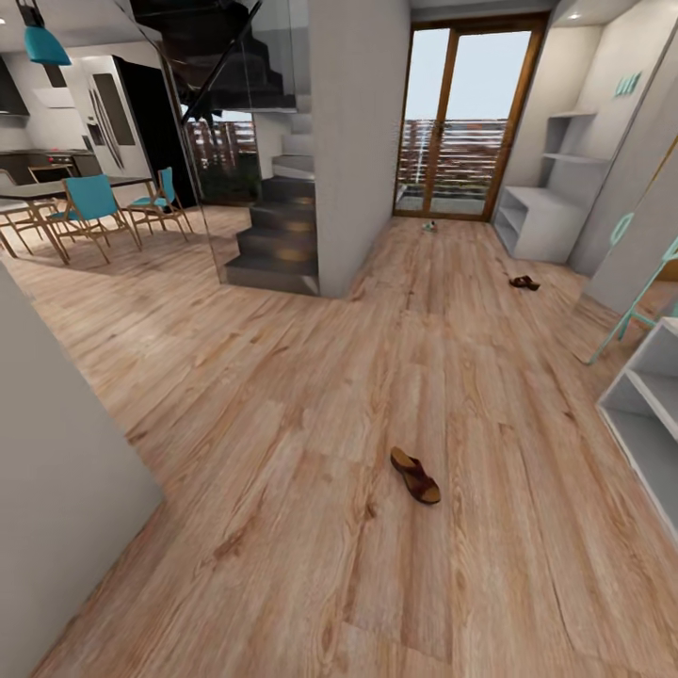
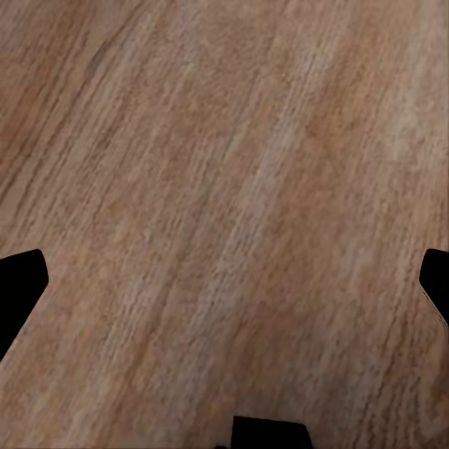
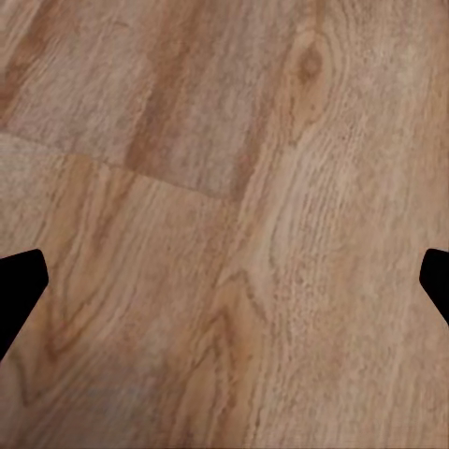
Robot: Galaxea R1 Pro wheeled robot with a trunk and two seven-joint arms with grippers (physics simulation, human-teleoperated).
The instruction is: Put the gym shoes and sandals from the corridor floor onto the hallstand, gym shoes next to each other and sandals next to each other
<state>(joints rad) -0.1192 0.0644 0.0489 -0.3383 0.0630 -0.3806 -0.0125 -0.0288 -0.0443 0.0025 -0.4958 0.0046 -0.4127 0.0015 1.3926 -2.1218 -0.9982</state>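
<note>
One sandal (image 1: 415, 475) lies on open floor (image 1: 282, 395), another (image 1: 524, 282) far off near a white rack (image 1: 539, 221) (stairs (image 1: 278, 235) left); both grippers (image 2: 224, 281) (image 3: 224, 281) spread, empty.

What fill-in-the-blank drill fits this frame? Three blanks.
1. The near sandal lies on the ____.
2. The far sandal lies nearer the glass ____ than the near one.
3. Both wrist views show the jaws spread wide, holding ____.

Missing: floor; door; nothing
</note>
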